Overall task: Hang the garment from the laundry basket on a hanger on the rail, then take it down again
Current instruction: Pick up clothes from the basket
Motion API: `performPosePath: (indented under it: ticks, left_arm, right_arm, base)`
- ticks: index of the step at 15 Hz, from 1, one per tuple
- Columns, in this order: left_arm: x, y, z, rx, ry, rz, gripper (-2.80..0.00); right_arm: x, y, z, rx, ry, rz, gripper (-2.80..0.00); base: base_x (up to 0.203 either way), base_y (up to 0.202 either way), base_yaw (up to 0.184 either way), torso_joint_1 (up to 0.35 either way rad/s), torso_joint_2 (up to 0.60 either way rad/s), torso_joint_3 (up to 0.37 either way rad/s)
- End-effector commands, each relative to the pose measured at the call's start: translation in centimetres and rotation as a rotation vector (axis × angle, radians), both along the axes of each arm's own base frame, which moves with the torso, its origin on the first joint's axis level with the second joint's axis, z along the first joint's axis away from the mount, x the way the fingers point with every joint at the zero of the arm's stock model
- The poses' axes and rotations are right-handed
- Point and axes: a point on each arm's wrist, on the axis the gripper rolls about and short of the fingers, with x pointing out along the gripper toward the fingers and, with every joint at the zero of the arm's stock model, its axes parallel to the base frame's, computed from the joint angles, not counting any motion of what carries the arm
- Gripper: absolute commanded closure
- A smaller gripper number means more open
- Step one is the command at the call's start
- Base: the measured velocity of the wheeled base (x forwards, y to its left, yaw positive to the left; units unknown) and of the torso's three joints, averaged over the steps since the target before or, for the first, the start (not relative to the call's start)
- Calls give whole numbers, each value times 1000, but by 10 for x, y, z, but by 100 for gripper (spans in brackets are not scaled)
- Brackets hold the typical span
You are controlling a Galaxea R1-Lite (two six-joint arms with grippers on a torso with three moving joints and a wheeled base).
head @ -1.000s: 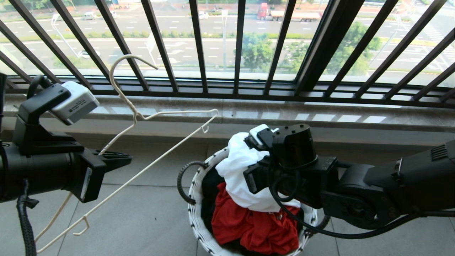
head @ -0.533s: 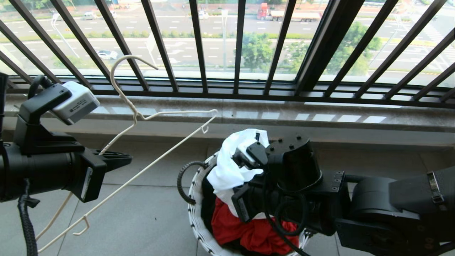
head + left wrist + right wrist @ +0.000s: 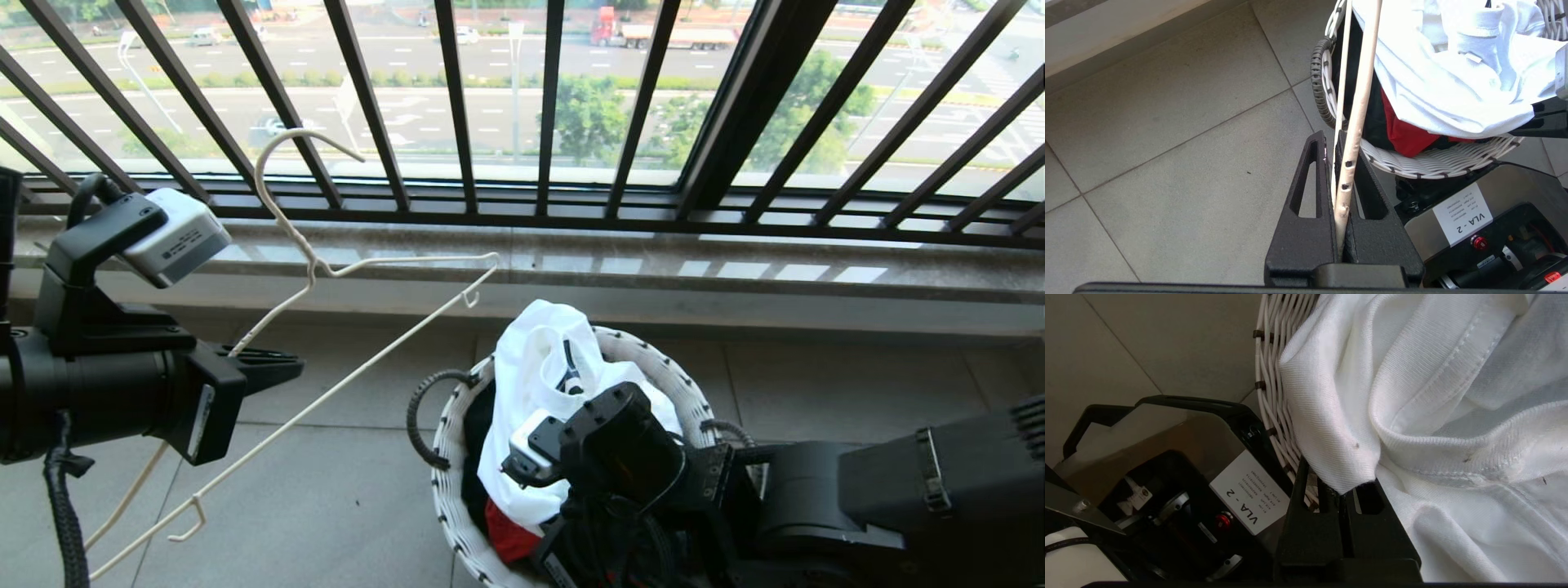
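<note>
**Garment Extraction: Right Claw Repositioned Low at Basket**

Balcony floor tiles carry the laundry basket [image 3: 457,457], below the black window railing [image 3: 555,106]; the rail itself is not in view.

Over the last second the right arm has swung down from above the basket to its near side. The far rim, covered before, is now exposed, and less of the red cloth [image 3: 506,541] shows. The garment [image 3: 539,367] still lies heaped in the basket, so extraction appears under way, not complete.

Right claw [image 3: 1347,494]: clenched on a fold of the garment near its ribbed collar, just beside the basket wall.

Left claw [image 3: 1337,179]: clenched on the hanger [image 3: 326,265], held well left of the basket, unmoved.
</note>
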Motion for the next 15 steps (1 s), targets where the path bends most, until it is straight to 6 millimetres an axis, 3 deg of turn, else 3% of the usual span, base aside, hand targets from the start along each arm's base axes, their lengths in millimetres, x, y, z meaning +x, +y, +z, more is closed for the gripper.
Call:
performPosePath:
  ticks: [1, 5, 11, 15]
  left_arm:
    - [0, 0, 0, 1, 2, -1, 0]
    - [0, 0, 0, 2, 3, -1, 0]
    - [0, 0, 0, 0, -2, -1, 0]
    - [-4, 2, 3, -4, -16, 2, 0]
  right_arm:
    - [1, 3, -9, -27, 16, -1, -280]
    - [-3, -3, -9, -78, 30, 12, -280]
    - [-14, -22, 16, -118, 22, 32, -280]
    - [-5, -29, 32, -48, -34, -6, -280]
  base:
    - [0, 0, 0, 0, 0, 0]
    - [0, 0, 0, 0, 0, 0]
    - [0, 0, 0, 0, 0, 0]
    - [0, 0, 0, 0, 0, 0]
